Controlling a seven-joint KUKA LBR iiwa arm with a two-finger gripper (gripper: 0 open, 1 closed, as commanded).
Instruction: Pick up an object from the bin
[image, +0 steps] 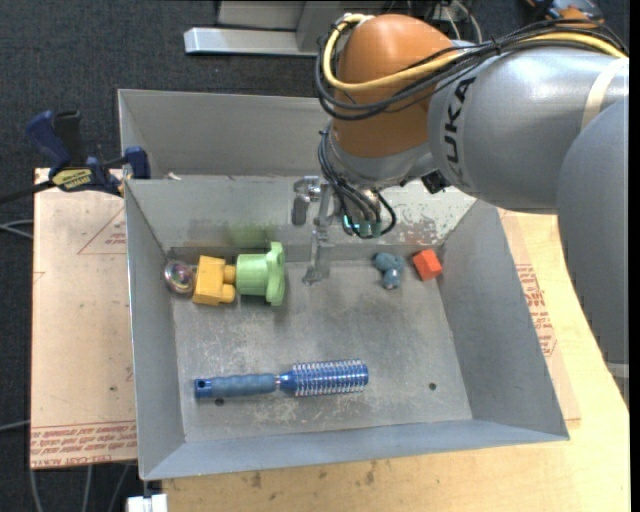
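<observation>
Fingers (319, 250) apart and empty, upper middle of the bin (152, 300).
Centre them over the green spool (263, 273) just left before closing.

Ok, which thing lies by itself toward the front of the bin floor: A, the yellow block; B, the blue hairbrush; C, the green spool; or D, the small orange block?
B: the blue hairbrush lies alone near the front of the bin, while the green spool, yellow block and orange block sit along the back.
</observation>
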